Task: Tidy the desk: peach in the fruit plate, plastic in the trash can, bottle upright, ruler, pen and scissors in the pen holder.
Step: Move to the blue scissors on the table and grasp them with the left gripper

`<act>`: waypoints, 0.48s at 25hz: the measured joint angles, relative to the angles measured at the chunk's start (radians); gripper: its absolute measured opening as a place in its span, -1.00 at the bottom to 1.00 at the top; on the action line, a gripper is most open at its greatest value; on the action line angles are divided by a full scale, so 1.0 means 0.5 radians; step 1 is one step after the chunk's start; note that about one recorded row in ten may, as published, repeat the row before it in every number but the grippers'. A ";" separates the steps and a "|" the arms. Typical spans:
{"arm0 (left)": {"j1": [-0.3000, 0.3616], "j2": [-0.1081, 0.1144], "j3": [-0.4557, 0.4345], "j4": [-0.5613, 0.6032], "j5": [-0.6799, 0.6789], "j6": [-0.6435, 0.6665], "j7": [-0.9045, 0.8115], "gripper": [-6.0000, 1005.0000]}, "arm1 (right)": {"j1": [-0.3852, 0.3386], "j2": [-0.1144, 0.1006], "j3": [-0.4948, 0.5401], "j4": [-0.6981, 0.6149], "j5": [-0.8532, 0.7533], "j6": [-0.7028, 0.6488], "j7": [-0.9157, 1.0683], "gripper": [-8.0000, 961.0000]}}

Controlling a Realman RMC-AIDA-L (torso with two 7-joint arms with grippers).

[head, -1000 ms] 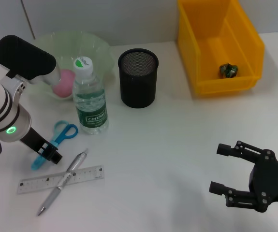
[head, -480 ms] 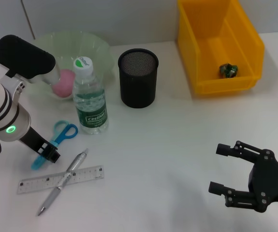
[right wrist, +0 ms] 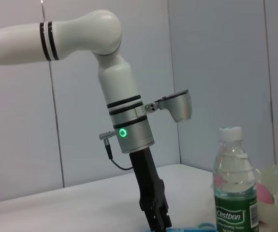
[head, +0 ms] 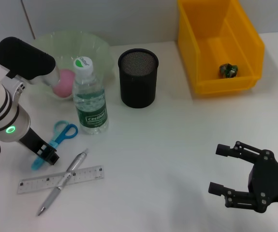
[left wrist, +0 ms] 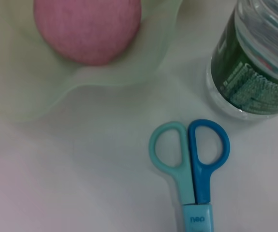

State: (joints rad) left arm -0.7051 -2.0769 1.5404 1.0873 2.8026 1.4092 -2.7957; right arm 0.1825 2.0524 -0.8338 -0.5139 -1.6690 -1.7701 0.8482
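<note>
Left claw (head: 48,155) part open over scissors (head: 56,137), bottle (head: 89,96) beside, right claw (head: 222,169) open.

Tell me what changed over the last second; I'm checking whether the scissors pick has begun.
The left gripper has closed a little. The left gripper stays low over the scissors, shifted only slightly; the scissors still lie flat on the table. The right gripper stays open and parked. Bottle, pen, ruler unmoved.
</note>
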 joint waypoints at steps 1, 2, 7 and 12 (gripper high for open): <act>0.000 0.000 0.000 0.000 0.000 0.000 0.000 0.00 | 0.000 0.000 0.000 0.000 0.000 0.000 0.000 0.74; 0.000 0.000 0.000 0.000 0.000 0.000 0.000 -0.01 | 0.000 0.000 0.000 0.000 0.000 0.000 0.000 0.74; -0.021 -0.002 -0.012 -0.012 0.000 0.003 0.014 -0.05 | -0.004 0.000 0.002 0.000 0.000 0.000 0.000 0.74; -0.029 -0.003 -0.031 -0.035 0.000 0.001 0.022 -0.10 | -0.004 0.000 0.002 0.000 0.000 0.000 0.000 0.74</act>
State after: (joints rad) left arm -0.7195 -2.0783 1.5251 1.0697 2.8025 1.4099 -2.7846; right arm 0.1806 2.0524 -0.8329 -0.5139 -1.6690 -1.7704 0.8482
